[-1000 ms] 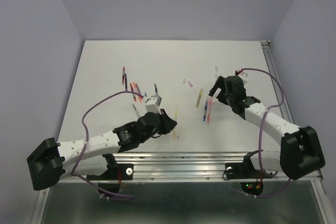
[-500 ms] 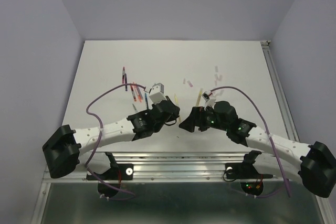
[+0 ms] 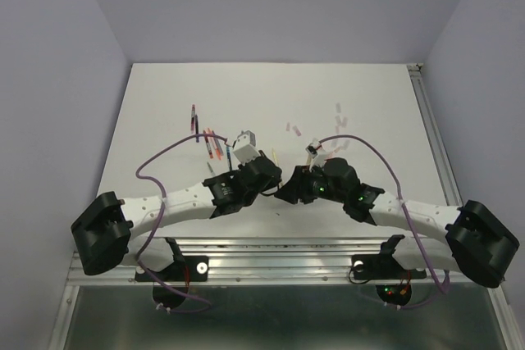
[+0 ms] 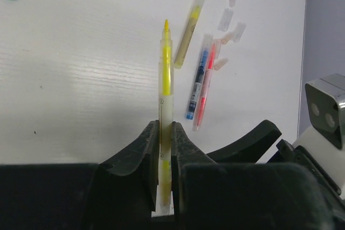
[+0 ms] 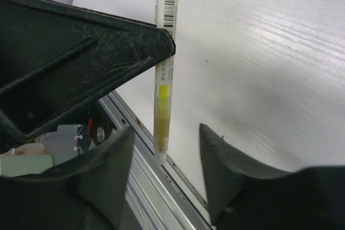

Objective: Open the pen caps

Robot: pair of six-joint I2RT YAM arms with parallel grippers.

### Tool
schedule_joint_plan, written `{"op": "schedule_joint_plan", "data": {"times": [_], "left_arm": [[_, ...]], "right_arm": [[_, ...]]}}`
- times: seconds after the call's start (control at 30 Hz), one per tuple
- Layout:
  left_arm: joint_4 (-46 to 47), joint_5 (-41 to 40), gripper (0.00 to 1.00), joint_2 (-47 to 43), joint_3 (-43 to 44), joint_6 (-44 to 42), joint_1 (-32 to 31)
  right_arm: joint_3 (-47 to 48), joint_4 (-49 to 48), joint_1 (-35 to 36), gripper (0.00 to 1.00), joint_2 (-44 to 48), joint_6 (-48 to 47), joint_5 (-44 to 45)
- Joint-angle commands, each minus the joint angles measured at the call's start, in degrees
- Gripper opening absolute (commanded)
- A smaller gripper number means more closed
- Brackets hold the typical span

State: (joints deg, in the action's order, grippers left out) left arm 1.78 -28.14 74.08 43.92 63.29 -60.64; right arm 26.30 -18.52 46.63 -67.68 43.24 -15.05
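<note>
My left pincer [image 4: 164, 133] grips one yellow pen [image 4: 165, 79]; my right pincer [image 5: 165, 133] gapes around its other end, not touching. Beyond the left pincer — loose pens [image 4: 197, 79], several pen caps [image 4: 225, 20].

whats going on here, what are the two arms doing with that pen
The left gripper is shut on a thin yellow marker pen and holds it out between the two arms. The right gripper is open, with a finger on each side of the pen's clear end and not touching it, probably about to grip a cap there. The pen's other end shows a bare tip. Pale loose caps and other pens lie on the white table.
</note>
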Motion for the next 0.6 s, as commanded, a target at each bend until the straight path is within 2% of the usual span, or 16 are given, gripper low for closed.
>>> {"op": "schedule_joint_plan", "data": {"times": [0.0,0.03,0.07,0.13,0.17,0.2,0.43,0.53,0.57], "left_arm": [[0.15,-2.97,0.0,-0.17,2.84,1.31,0.26],[0.15,-3.06,0.0,-0.34,2.66,1.49,0.26],[0.15,-3.32,0.0,-0.17,2.66,1.66,0.26],[0.15,-3.41,0.0,-0.34,2.75,1.49,0.35],[0.15,-3.67,0.0,-0.34,2.84,1.23,0.35],[0.15,-3.68,0.0,-0.34,2.92,1.05,0.35],[0.42,-6.22,0.0,-0.7,3.62,-2.11,1.22],[1.38,-6.05,0.0,-0.08,5.29,-6.06,6.48],[2.34,-5.53,0.0,0.79,5.99,-6.85,8.42]], "right_arm": [[1.82,-6.08,0.74,0.51,-1.49,1.05,-1.12],[1.99,-6.26,0.74,0.44,-1.75,1.14,-1.3],[2.08,-6.35,0.83,0.31,-2.28,1.31,-1.65],[1.82,-6.61,1.0,0.19,-2.63,1.76,-1.65],[1.73,-6.87,1.09,0.07,-2.81,1.93,-1.48],[1.47,-7.49,1.09,0.01,-2.55,2.54,-1.3],[-1.51,-7.4,2.41,0.01,-0.53,3.77,-4.02],[-4.59,-7.93,6.79,0.01,-0.17,6.5,-5.96],[-5.29,-7.76,10.63,0.01,0.7,7.2,-4.39]]}}
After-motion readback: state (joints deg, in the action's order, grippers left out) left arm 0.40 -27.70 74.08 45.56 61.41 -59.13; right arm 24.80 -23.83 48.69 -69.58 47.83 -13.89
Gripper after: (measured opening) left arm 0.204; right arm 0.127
